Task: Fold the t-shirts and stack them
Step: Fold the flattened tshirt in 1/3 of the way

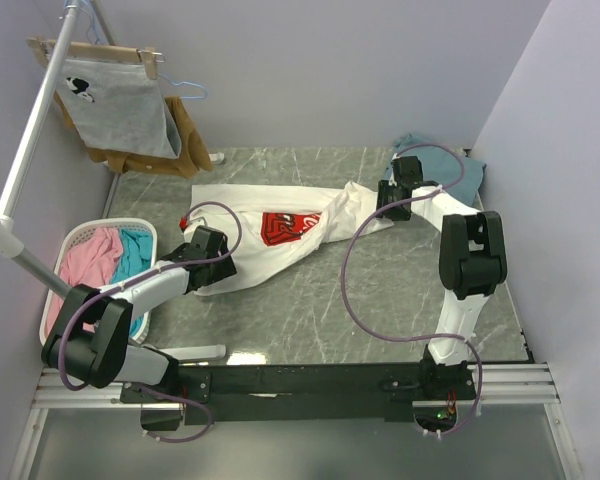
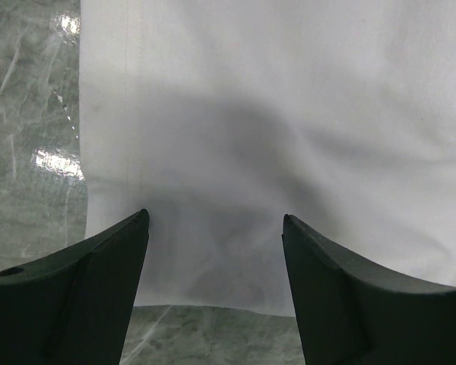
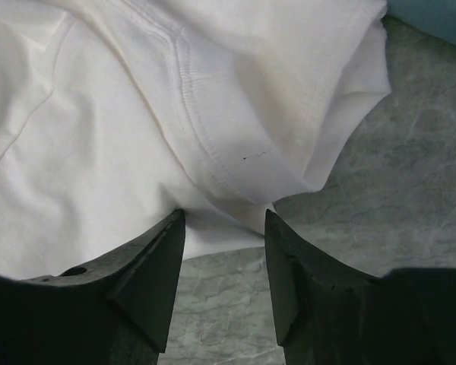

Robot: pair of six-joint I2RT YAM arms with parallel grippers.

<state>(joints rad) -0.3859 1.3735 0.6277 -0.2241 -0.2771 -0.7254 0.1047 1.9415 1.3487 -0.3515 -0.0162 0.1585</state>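
Top external view: the white t-shirt (image 1: 255, 212) lies spread across the middle of the frame. Left gripper (image 2: 214, 215) stands released over its hem, right gripper (image 3: 225, 214) parted around a sleeve fold, probably to stretch it flat.

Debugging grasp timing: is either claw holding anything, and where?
Nothing held yet. Left claw open over the white shirt hem; right claw open, straddling its sleeve edge.

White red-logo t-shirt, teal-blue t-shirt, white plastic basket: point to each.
White red-logo t-shirt (image 1: 280, 198): top view, plain cloth above logo.
Teal-blue t-shirt (image 1: 476, 170): top view, exposed edge.
White plastic basket (image 1: 100, 227): top view, far rim.
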